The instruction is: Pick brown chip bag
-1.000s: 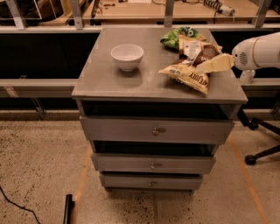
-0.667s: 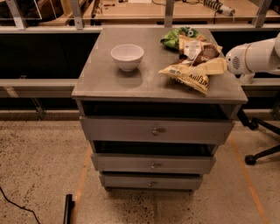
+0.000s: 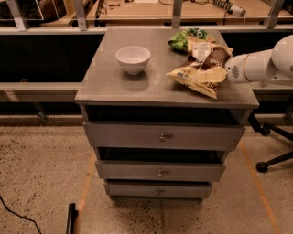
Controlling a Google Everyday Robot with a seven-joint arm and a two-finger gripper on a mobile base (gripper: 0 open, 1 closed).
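- Speckled terrazzo-like floor (image 3: 41,173) fills the foreground, with a thin black cable (image 3: 18,215) curling across its near left corner and orange-tan lines running past the cabinet's foot.
- On the floor stands a grey, matt drawer unit serving as the desk (image 3: 137,87). It has three stacked drawers; the top drawer (image 3: 137,135) and the middle drawer (image 3: 158,171) are both pulled slightly forward, and each has a small round metal knob (image 3: 164,136).
- To the right, a black chair base (image 3: 270,160) with castors rests on the floor.
- Nearest on the flat, dull desk top lies a crinkled yellow bag (image 3: 197,78) with dark block lettering, close to the right front edge.
- Just beside it, the gripper (image 3: 229,71) at the end of a smooth white rounded arm reaches in from the right at bag height. Its jaws are hidden among the bags, so whether they are spread or pressed together cannot be told.
- A round white bowl (image 3: 133,58), glossy, stands upright left of centre, well apart from the bags.
- The brown chip bag (image 3: 216,57), dark and wrinkled with a pale patch at its far end, lies at the right rear, touching the yellow bag and just beside the gripper.
- A green bag (image 3: 183,39) lies behind it at the back edge.
- Beyond are metal rails (image 3: 46,31) and a wooden bench (image 3: 201,11).
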